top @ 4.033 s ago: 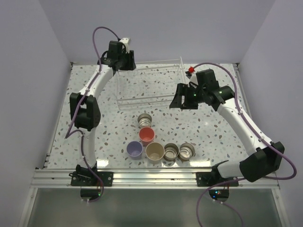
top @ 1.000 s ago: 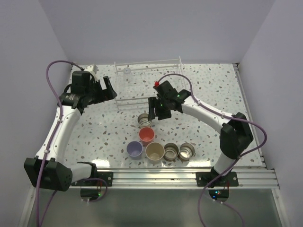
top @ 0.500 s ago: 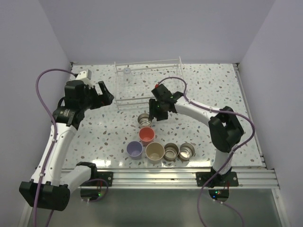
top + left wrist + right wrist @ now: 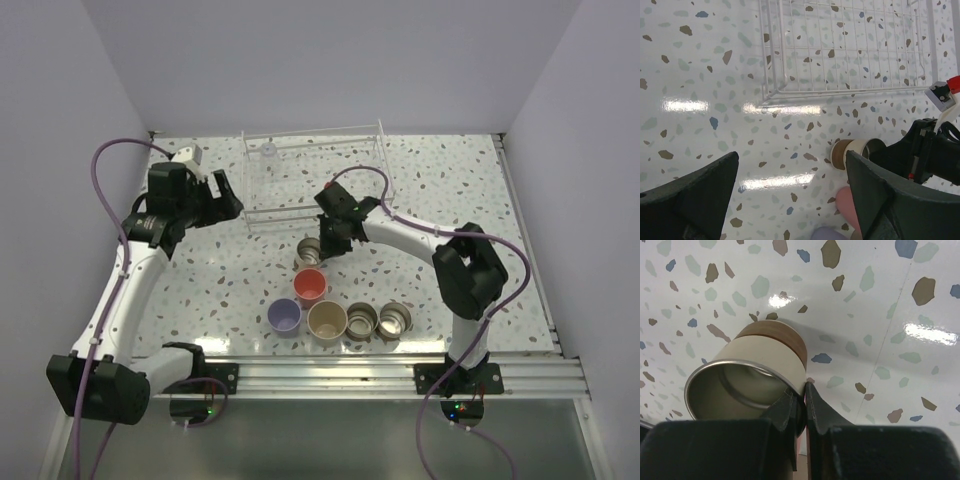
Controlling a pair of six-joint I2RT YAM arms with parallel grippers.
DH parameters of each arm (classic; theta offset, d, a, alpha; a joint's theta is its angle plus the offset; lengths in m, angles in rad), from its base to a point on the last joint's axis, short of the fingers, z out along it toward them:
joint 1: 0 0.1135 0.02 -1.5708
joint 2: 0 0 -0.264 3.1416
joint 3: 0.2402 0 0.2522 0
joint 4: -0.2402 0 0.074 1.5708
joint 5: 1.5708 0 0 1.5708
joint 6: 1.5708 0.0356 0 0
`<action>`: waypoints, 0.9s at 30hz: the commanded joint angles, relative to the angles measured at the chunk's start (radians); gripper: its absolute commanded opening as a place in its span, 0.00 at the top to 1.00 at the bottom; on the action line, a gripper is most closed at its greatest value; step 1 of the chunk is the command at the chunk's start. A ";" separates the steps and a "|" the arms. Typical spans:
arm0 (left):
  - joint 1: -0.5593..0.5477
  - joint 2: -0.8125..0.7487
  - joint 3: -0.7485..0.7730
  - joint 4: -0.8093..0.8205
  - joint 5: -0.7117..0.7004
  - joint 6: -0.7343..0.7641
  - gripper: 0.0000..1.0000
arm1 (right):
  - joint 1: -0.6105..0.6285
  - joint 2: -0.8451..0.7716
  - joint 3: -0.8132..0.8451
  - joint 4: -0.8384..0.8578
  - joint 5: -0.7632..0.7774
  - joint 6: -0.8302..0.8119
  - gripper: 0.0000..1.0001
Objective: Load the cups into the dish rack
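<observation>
My right gripper (image 4: pixel 318 243) is shut on the rim of a steel cup (image 4: pixel 307 249) with a tan base, just in front of the clear wire dish rack (image 4: pixel 300 214). In the right wrist view one finger is inside this steel cup (image 4: pixel 752 371) and one outside, pinching its wall in the gripper (image 4: pixel 805 390). A tiny clear cup (image 4: pixel 268 150) sits in the rack's back left corner. Coral (image 4: pixel 310 285), lavender (image 4: pixel 285 317), beige (image 4: pixel 327 320) and two steel cups (image 4: pixel 361 320) (image 4: pixel 394 319) stand near the front. My left gripper (image 4: pixel 228 200) hangs open and empty left of the rack.
The left wrist view looks down on the rack's near left corner (image 4: pixel 771 94), the gripped steel cup (image 4: pixel 849 152) and the coral cup's edge (image 4: pixel 847 205). Speckled table lies bare beneath the left gripper (image 4: pixel 792 195). White walls ring the table.
My right gripper came down and shut on the steel cup's rim. The left arm swung back from the rack and drifted left.
</observation>
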State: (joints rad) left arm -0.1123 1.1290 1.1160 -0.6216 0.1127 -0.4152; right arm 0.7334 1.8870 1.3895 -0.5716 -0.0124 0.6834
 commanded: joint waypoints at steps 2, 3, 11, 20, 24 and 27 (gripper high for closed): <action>0.000 0.011 0.025 0.036 0.025 0.032 0.10 | 0.003 -0.048 0.034 -0.014 0.058 0.005 1.00; 0.000 0.012 0.028 0.036 0.027 0.035 0.09 | 0.003 -0.057 0.032 -0.017 0.064 0.001 1.00; 0.000 0.002 0.038 0.060 0.105 0.047 0.04 | 0.001 -0.147 0.037 -0.049 0.094 -0.015 1.00; 0.000 -0.002 0.122 0.094 0.182 0.041 0.00 | -0.078 -0.339 0.129 -0.105 0.094 0.002 1.00; 0.000 0.021 0.171 0.160 0.330 0.000 0.00 | -0.184 -0.407 0.086 0.066 -0.203 0.065 1.00; 0.000 0.034 0.148 0.285 0.492 -0.081 0.02 | -0.224 -0.442 0.026 0.249 -0.412 0.145 1.00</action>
State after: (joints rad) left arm -0.1123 1.1488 1.2469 -0.4896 0.3981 -0.4202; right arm 0.5282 1.4845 1.4452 -0.5426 -0.1707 0.7322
